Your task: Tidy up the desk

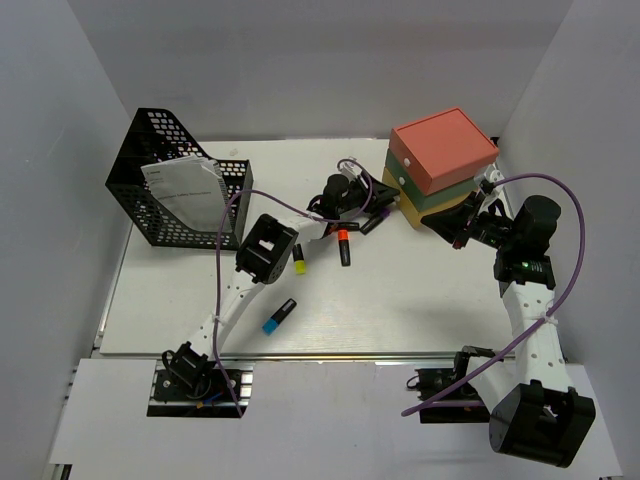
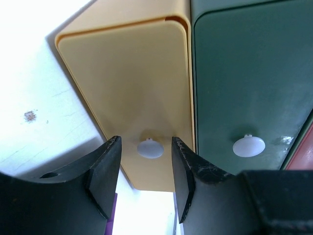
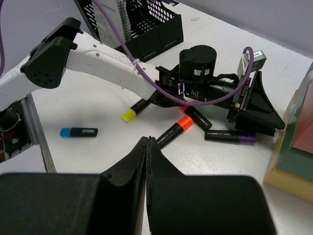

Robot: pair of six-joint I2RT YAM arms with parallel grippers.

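Observation:
The white desk (image 1: 420,300) carries a stacked drawer box (image 1: 440,165) with coral, green and yellow drawers at the back right. My left gripper (image 1: 378,212) reaches up to its front. In the left wrist view the left gripper (image 2: 146,141) is open, its jaws on either side of the yellow drawer's (image 2: 127,88) white knob (image 2: 150,148) without touching it. The green drawer (image 2: 249,73) lies to the right. My right gripper (image 1: 445,228) is beside the box's near corner. In the right wrist view it (image 3: 148,139) is shut and empty above the desk.
Loose markers lie mid-desk: yellow (image 1: 299,260), orange (image 1: 344,245), blue (image 1: 279,316) and purple (image 1: 372,222), with a pink one (image 3: 188,108) partly under the left gripper. A black mesh file basket (image 1: 170,190) holding papers stands at the back left. Purple cables loop over both arms.

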